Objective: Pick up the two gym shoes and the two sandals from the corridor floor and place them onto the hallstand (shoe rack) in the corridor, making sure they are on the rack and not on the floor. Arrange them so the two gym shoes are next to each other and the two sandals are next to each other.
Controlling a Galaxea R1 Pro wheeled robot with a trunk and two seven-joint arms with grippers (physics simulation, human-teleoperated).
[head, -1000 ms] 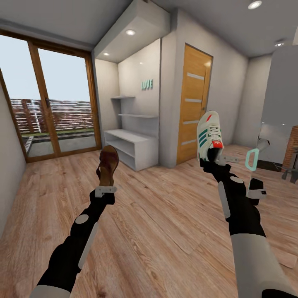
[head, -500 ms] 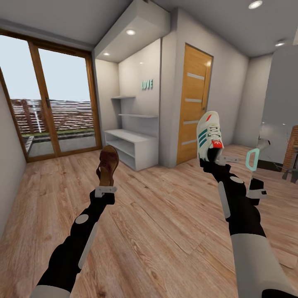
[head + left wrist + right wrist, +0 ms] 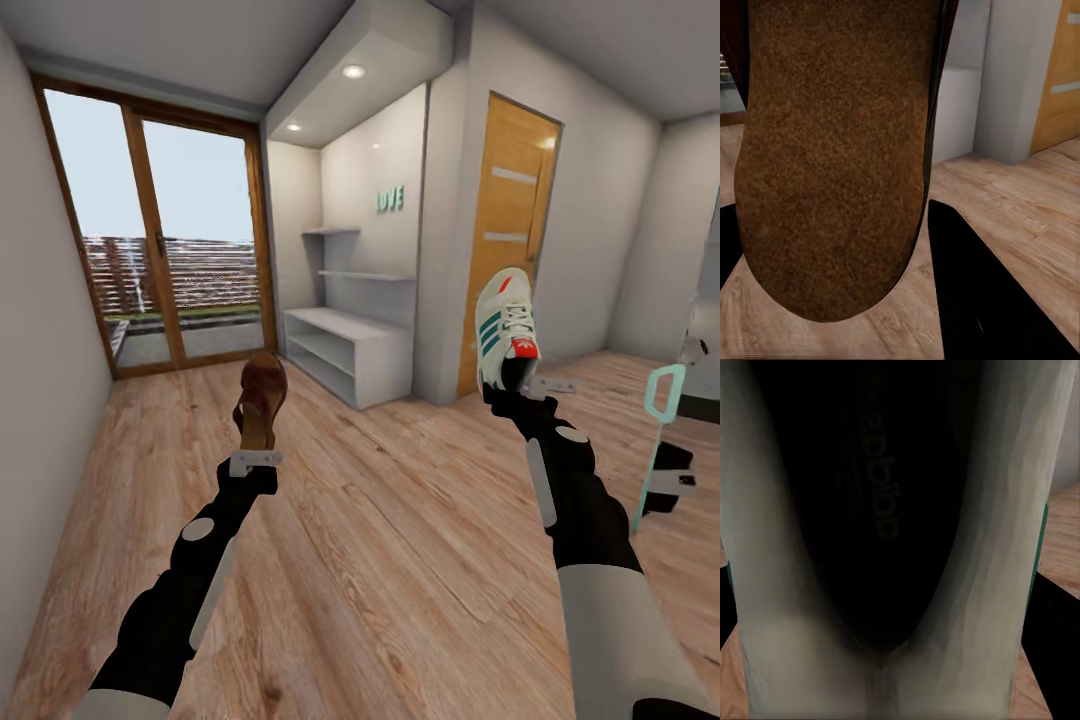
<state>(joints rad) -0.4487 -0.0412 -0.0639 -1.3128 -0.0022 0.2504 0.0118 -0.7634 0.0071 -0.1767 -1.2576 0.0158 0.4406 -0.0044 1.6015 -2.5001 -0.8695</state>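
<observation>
From the head camera, the left gripper [image 3: 256, 452] holds a brown sandal [image 3: 261, 398] by its heel end, the sandal standing upright with its toe pointing up. The right gripper [image 3: 520, 385] is clamped on a white gym shoe [image 3: 505, 330] with green stripes and a red tongue patch, also held upright, toe up. Both shoes are raised above the wood floor [image 3: 400, 560]. The white shoe rack [image 3: 350, 352] stands beyond the sandal, against the wall of an alcove, with thin wall shelves [image 3: 366, 275] above it. A glass patio door [image 3: 160, 240] is left of the shoe rack and a wooden door [image 3: 510, 240] is right of it. A teal-framed object [image 3: 655, 450] stands well to the right of the shoe rack, beside the right arm.

In the left wrist camera, the tan footbed of the sandal [image 3: 832, 157] sits close to the lens between dark gripper fingers [image 3: 982, 300]; a corner of the shoe rack [image 3: 956, 112] and the floor [image 3: 1020, 195] show behind it.

In the right wrist camera, the gym shoe [image 3: 900, 547] presents its dark inside and pale sides, with floor [image 3: 1061, 532] at the edge.
</observation>
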